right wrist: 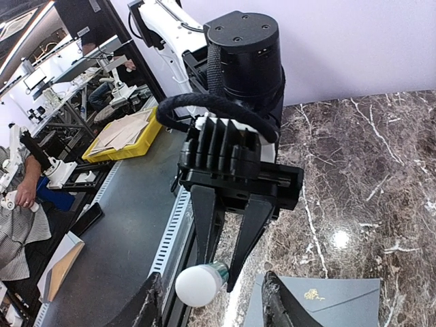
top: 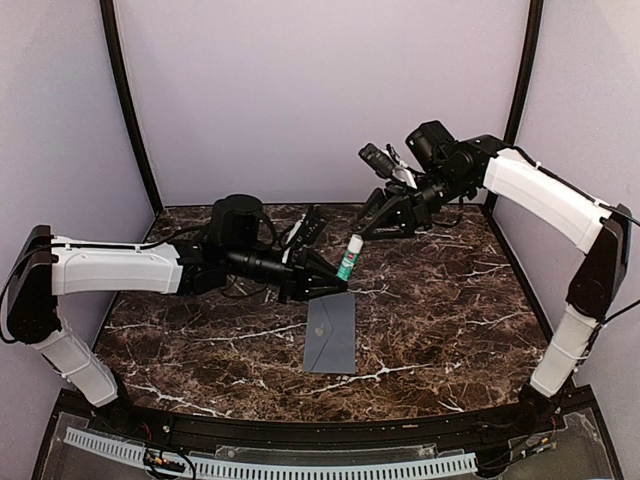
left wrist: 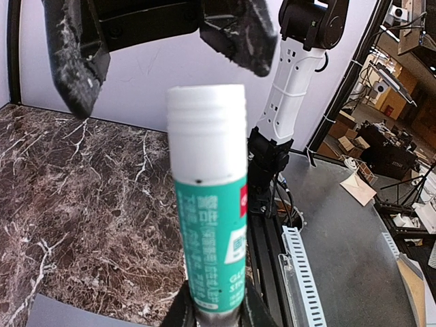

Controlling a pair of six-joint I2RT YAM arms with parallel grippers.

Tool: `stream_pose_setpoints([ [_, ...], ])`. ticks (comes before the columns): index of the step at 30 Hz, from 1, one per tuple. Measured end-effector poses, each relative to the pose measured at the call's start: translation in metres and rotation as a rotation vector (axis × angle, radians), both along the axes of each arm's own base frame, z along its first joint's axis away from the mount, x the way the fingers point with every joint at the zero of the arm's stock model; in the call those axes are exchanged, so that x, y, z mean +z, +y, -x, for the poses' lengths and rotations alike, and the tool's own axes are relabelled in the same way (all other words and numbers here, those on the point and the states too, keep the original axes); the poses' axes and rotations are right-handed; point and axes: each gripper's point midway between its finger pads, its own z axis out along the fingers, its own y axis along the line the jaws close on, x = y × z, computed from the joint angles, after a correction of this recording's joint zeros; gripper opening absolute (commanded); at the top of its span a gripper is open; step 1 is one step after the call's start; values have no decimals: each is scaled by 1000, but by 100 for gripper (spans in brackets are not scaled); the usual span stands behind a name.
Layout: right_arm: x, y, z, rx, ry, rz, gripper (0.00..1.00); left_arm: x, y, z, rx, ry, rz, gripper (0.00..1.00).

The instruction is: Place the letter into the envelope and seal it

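The grey-blue envelope [top: 332, 333] lies flat on the marble table, its flap edge toward the left side. It also shows in the right wrist view [right wrist: 327, 303] with a small gold emblem. The letter does not show in any view. My left gripper [top: 335, 286] is shut on the base of a teal glue stick [top: 349, 260] with a white cap [left wrist: 206, 109] and holds it tilted upright above the envelope's far edge. My right gripper [top: 372, 225] is open, with its fingers either side of the cap [right wrist: 199, 285] and not touching it.
The marble table [top: 450, 300] is ringed by lilac booth walls with black corner posts. A black rail and a white slotted cable duct [top: 300, 465] run along the near edge. The right arm's white links [left wrist: 289, 75] stand behind the glue stick.
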Motion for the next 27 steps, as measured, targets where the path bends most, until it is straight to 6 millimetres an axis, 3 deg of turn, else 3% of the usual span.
stream_pose_setpoints([
  [15, 4, 10, 13, 43, 9, -20, 37, 5, 2, -5, 12, 12, 15, 17],
  [23, -1, 14, 12, 36, 18, -13, 9, 7, 2, -4, 9, 18, 26, 19],
  [27, -2, 16, 8, 24, 11, -16, 3, 6, 2, -5, 17, 29, 24, 29],
])
